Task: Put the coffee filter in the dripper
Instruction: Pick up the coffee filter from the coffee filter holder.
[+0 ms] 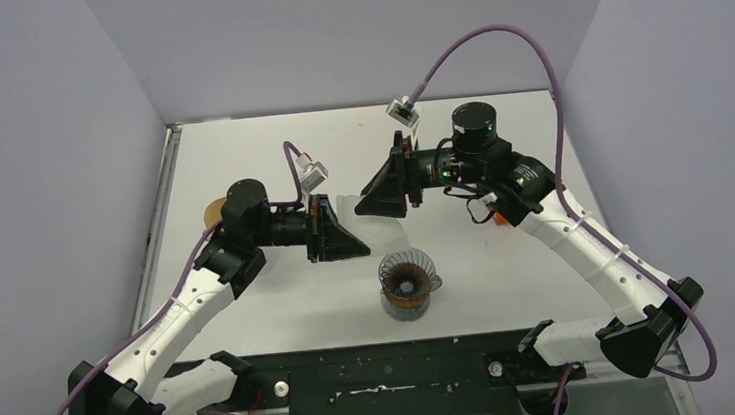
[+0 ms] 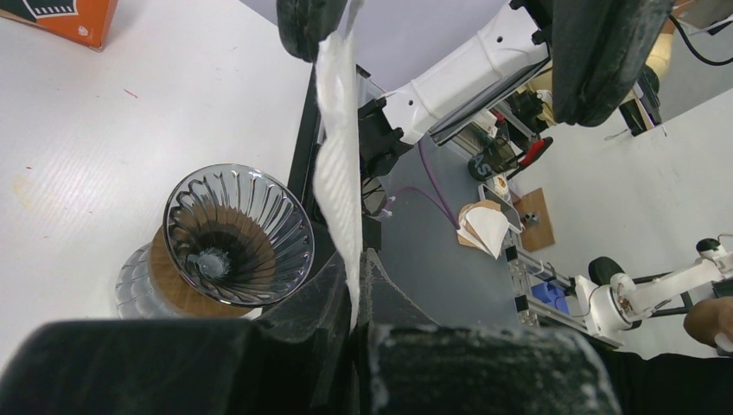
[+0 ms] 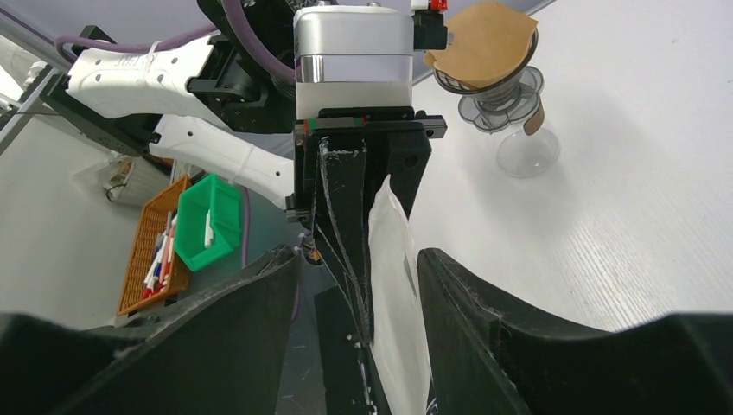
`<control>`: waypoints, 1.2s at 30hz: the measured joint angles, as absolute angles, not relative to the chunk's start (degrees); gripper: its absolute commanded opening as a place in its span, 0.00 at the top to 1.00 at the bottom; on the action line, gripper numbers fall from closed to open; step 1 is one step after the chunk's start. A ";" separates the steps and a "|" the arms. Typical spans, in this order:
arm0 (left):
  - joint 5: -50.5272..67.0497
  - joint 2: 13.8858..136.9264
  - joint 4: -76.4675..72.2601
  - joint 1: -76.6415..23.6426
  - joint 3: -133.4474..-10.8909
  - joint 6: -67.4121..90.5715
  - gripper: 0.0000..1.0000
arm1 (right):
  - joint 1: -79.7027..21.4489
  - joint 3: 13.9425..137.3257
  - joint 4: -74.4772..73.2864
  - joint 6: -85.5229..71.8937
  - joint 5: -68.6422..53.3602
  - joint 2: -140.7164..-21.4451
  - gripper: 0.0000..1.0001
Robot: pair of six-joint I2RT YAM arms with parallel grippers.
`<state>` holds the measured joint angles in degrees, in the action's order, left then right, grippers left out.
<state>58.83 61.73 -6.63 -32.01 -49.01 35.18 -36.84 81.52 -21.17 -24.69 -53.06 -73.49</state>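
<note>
Left wrist: L gripper (image 2: 356,303) clenched on lower edge of the coffee filter (image 2: 337,156); white paper stands edge-on, running up from the pinch toward R gripper (image 2: 449,35). R fingers spread wide, one each side of frame top; filter's upper end sits just beside one finger (image 2: 311,26), contact can't be judged. The dripper (image 2: 238,229) stands upright on the white table (image 2: 86,130) left of the filter, mouth bare, brown collar (image 2: 173,285) round its lower part, ribbed clear base underneath. Orange box (image 2: 60,17) at far corner. Right wrist: R jaws released, w/ the filter hanging in the gap btwn them, touching neither finger as far as visible. L gripper faces the lens, its fingers closed together on the paper. Behind it, a tan paper cone (image 3: 480,43) sits in a second holder, clear glass stand underneath that. Off-table: green bin (image 3: 206,220), orange basket (image 3: 151,251). Top external: both grippers meet nearly tip to tip above table centre; filter barely shows vs white surface. Dripper sits nearer the bases, below the R gripper tip, apart from both arms.
</note>
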 measured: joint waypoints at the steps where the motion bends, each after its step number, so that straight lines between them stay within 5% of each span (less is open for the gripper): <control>1: 58.83 61.73 -6.63 -32.01 -49.01 35.18 1.00 | -36.86 81.52 -21.23 -24.64 -52.93 -73.41 0.47; 36: 59.02 61.73 -6.55 -32.03 -49.56 35.20 1.00 | -38.76 80.23 -21.65 -23.31 -52.27 -70.54 0.48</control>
